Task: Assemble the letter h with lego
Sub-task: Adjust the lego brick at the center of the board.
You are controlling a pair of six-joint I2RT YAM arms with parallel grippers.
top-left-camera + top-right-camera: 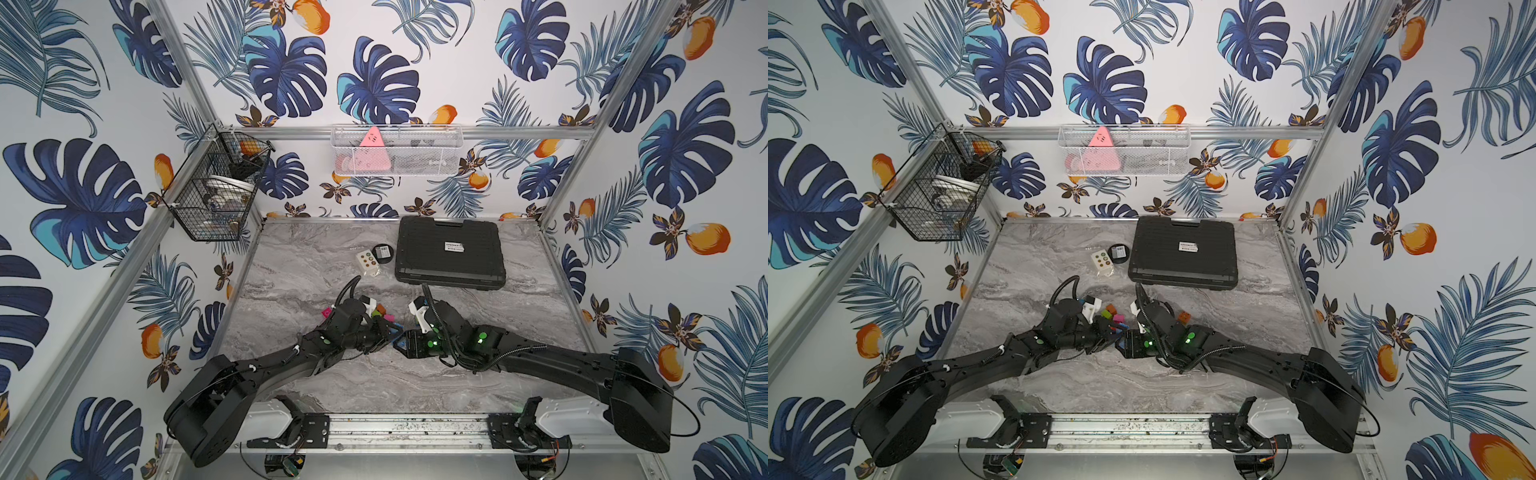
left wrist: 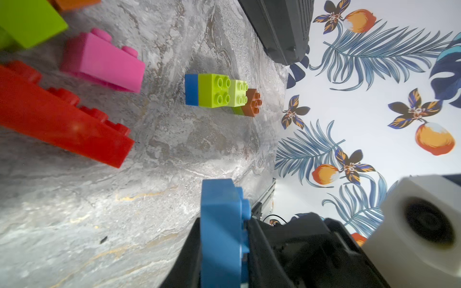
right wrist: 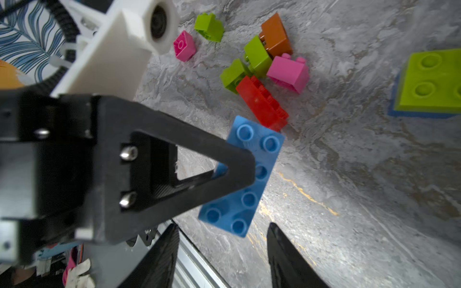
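The left gripper (image 2: 224,234) is closed tight on a long blue brick (image 3: 245,199). It pinches the brick across its middle, so both ends stick out.

In the right wrist view, the brick's long side slants from the upper right down to the lower left. Its lower end points at the right gripper (image 3: 223,232), at the bottom of the frame. That gripper is open, with its two fingers (image 3: 162,254) apart and nothing touching them. The brick end sits just by the gap. I cannot tell if it is inside the gap yet.

The left arm has the brick, and the right arm is the near helper. I think the next move is for the right gripper to take that free end, so the gap must line up with the brick's thin side.

A little stack (image 2: 217,94) of blue, green and orange bricks stands on the desk (image 3: 374,199), at the right edge of that same view and well apart from the held brick. Loose bricks, with a long red brick (image 3: 262,104) among them, lie in the upper middle.
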